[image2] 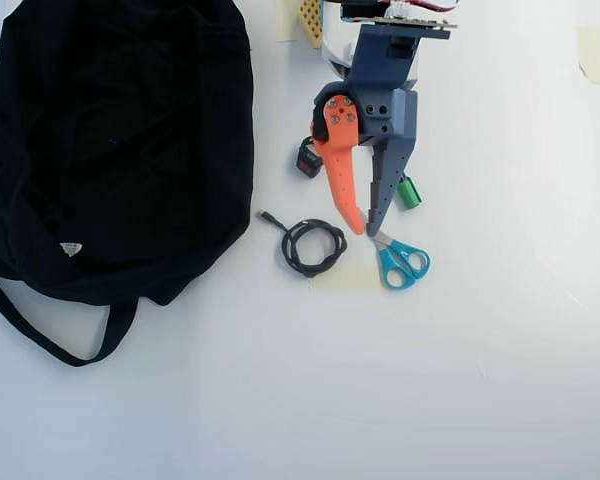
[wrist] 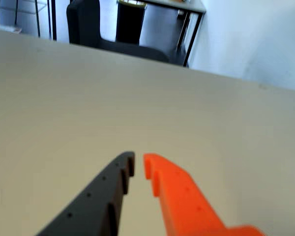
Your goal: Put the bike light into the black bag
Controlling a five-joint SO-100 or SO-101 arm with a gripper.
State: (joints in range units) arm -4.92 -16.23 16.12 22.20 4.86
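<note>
Gripper (image2: 364, 230) hangs above the white table (image2: 480, 380) in the overhead view, its orange finger (image2: 344, 180) and dark finger (image2: 388, 185) drawn nearly together at the tips with nothing between them; the wrist view shows the same narrow gap between the two fingers (wrist: 138, 168), clenched on nothing over bare tabletop (wrist: 137, 98). The bike light (image2: 308, 160) lies on the table just left of the orange finger, partly hidden by it, in the strip between the arm and the black bag (image2: 110, 150). The bag sprawls over the left side of the overhead view, its strap (image2: 40, 335) looping out below. A coiled black cable (image2: 312, 246) lies below the light, near the fingertips. Teal-handled scissors (image2: 402, 262) rest just right of the tips, and a small green object (image2: 409, 192) sits beside the dark finger.
</note>
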